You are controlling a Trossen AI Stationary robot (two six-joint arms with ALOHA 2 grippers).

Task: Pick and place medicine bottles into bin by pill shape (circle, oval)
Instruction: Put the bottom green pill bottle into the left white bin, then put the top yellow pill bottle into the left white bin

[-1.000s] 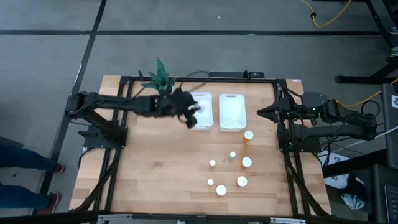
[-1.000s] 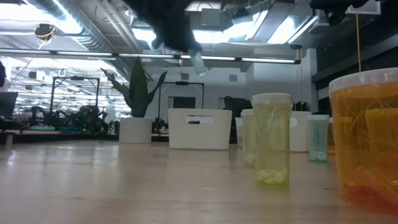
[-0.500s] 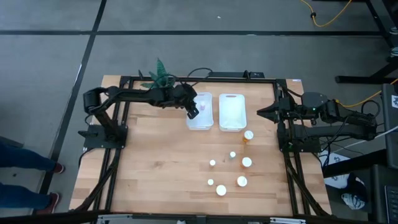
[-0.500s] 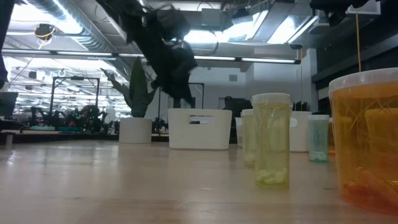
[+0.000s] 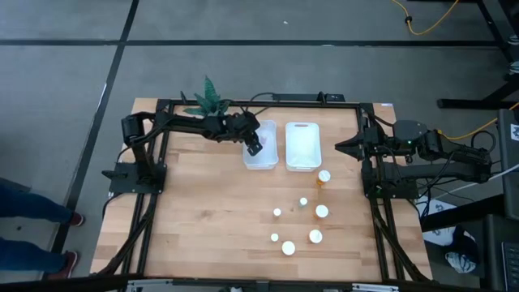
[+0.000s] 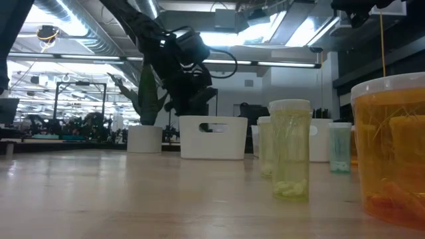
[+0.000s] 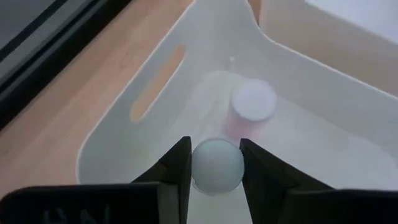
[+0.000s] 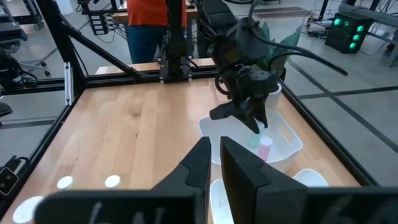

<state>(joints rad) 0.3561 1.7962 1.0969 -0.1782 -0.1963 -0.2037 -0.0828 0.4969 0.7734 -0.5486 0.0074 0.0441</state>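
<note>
My left gripper (image 5: 255,147) is over the left white bin (image 5: 261,161) and shut on a small pale green bottle with a white cap (image 7: 216,167). The bottle also shows in the right wrist view (image 8: 254,139). A pink bottle (image 7: 251,107) stands in that bin. My right gripper (image 5: 340,147) waits shut at the table's right edge, touching nothing. An amber bottle (image 5: 323,178) and several small bottles (image 5: 321,211) stand on the table's near right part. My left gripper pinches the pale green bottle between its two fingers (image 7: 178,168), on the sides of the white cap (image 7: 217,180). The fingers come from above, pointing down. The bottle hangs upright below them, its lower end inside the left bin; whether it touches the floor I cannot tell.
A second white bin (image 5: 302,146) stands right of the first. A green plant in a white pot (image 5: 208,101) stands at the far left. In the low view, a pale green bottle (image 6: 290,158) and an amber one (image 6: 392,153) stand close. The table's left half is bare wood.
My left gripper has gone down and a little toward the table's far edge, into the left bin, still shut on the pale green bottle. The bottle has come down with it, beside the pink bottle.
</note>
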